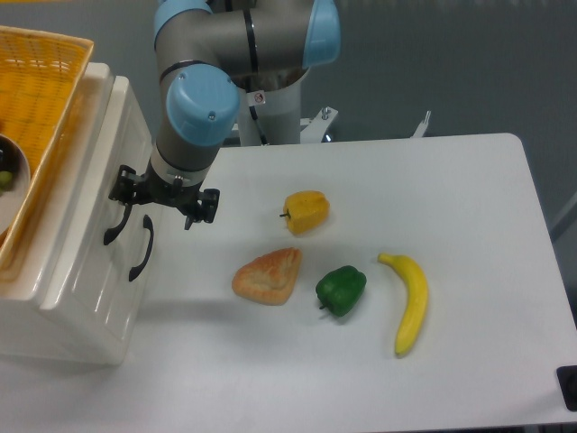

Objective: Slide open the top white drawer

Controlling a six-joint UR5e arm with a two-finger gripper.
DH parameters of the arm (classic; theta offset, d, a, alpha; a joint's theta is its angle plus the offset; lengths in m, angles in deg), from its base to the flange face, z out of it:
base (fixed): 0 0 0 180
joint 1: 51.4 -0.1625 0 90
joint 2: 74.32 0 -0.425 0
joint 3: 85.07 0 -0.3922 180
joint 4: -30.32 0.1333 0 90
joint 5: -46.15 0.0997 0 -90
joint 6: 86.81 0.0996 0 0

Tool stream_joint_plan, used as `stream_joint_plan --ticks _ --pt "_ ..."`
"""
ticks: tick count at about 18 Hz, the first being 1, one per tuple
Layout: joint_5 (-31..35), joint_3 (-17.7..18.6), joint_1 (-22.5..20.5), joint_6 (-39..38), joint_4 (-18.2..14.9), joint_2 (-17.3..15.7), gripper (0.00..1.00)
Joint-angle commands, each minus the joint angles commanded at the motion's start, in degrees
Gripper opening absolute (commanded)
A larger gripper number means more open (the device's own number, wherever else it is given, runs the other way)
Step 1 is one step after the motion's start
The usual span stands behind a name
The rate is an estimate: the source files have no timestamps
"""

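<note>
Camera view: gripper [160,209] poised at top white drawer [106,162], black handle [115,223] just beside fingers, ready for pulling; fingers spread wide apart.

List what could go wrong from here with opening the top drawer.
1. The tool hangs close to both black handles; it could catch the lower handle instead of the top white drawer's handle.
2. Pulling may drag the light cabinet or shake the yellow basket on top.

You won't find readable text here; small red-marked sticker on the arm [260,97] is too blurred.
</note>
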Motion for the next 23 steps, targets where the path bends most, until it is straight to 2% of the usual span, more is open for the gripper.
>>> stream_joint_plan --ticks 23 --pt "0.1 1.2 1.7 -0.1 -0.3 0.6 1.00"
